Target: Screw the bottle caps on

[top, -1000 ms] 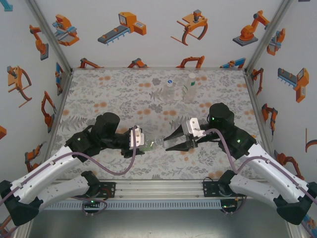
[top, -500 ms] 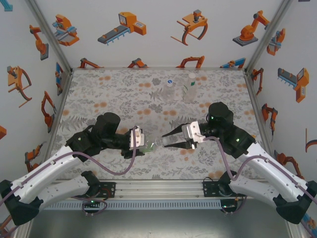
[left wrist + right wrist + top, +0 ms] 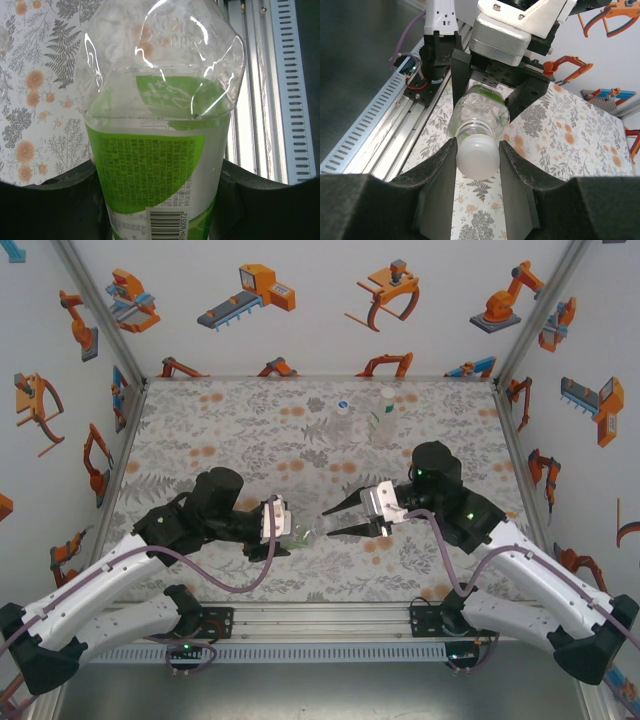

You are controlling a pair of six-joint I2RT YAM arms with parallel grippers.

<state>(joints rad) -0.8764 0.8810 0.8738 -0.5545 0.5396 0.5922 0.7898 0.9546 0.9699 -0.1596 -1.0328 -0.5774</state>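
Threading of a cap is judged to be the step in hand. A small transparent plastic bottle with a green-and-white label (image 3: 302, 532) is held tilted, neck end up, above the floral-patterned counter (image 3: 200, 430), between the two arms and towards the near edge. It is clamped on both sides of its labelled body by the closed left gripper (image 3: 288, 532). At the bottle's neck a small round white plastic screw cap (image 3: 477, 159) is pinched between the pads of the right gripper (image 3: 323, 526), which is closed on it. The cap is seen seated over the mouth, but how far it has been wound down cannot be told. The next move is judged to call for a turn of the right wrist about the bottle's long axis, the cap being held square to the neck and the bottle prevented from twisting in the left gripper. A release and a fresh grasp may be needed between turns.

In the right wrist view the cap, the neck ring and the opposing gripper are shown end on, detail too small to read from overhead. In the left wrist view the label's print, its barcode and the faceted shoulder are given close up. In the overhead view a second clear plastic bottle (image 3: 342, 420) and a third clear plastic bottle (image 3: 383, 418) are seen upright at the far side of the counter, near each other and well apart from both grippers
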